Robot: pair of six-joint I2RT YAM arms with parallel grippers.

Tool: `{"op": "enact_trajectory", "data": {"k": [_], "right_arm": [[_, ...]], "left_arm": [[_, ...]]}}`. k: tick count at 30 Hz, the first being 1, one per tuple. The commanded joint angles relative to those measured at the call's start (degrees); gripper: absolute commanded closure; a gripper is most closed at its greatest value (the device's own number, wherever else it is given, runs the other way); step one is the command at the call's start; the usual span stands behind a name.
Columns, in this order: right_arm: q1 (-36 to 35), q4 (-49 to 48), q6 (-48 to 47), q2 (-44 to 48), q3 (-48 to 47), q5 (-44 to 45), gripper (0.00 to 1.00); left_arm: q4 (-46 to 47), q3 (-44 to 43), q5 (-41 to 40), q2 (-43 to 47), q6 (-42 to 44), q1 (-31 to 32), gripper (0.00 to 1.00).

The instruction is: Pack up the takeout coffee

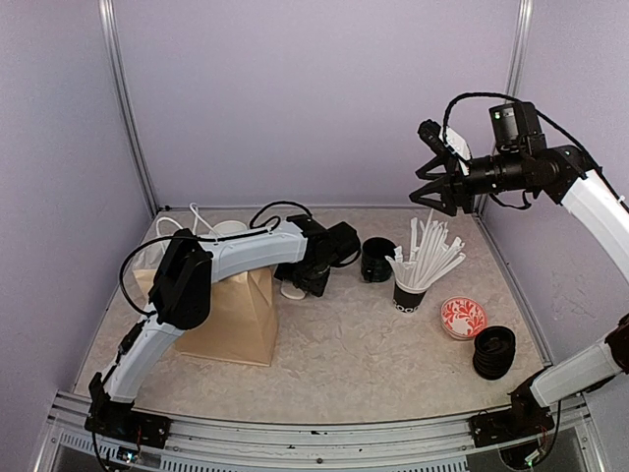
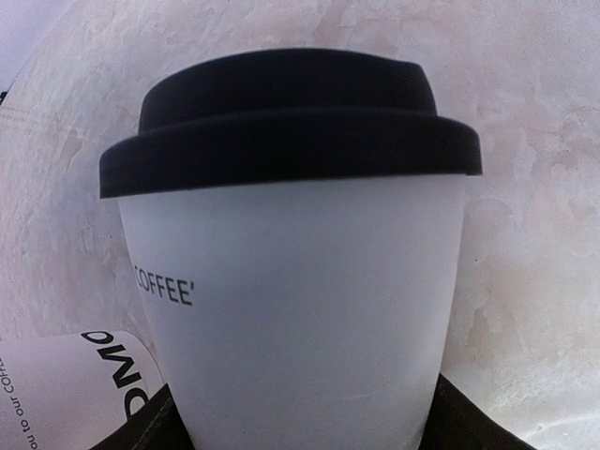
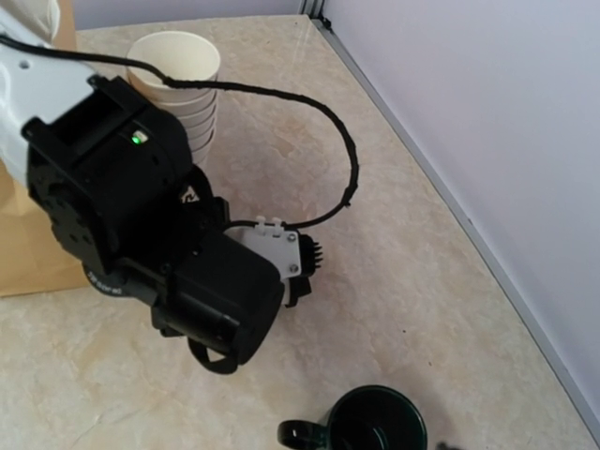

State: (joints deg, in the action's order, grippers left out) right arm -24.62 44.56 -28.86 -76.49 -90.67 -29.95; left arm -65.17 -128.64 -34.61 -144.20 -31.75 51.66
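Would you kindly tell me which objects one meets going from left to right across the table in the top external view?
Brown paper bag, white coffee cup, black mug, black cup of white sticks, red-patterned disc, stack of black lids.

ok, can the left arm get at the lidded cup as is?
Probably yes: the lidded cup stands upright right before the left gripper, nothing between. A printed white item sits close beside it.
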Motion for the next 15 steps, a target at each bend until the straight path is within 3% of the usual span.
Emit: {"op": "enact_trajectory", "data": {"k": [1,8,15], "right_arm": [[0.54,-0.61,-0.04,0.84,0.16,-0.26,0.4],[0.69,-0.75,0.06,2.67,-1.36,1.03,0.4],[1.3,-2.36,2.05,3.46,-3.02,0.25,0.38]], "left_arm": [[0.42,0.41,0.68,3.18,-1.0,0.11,0.27],[10.25,4.65,-0.68,14.57,2.44,3.62,0.25],[34.04,17.43,1.34,30.03,15.98,9.4,0.23]]}}
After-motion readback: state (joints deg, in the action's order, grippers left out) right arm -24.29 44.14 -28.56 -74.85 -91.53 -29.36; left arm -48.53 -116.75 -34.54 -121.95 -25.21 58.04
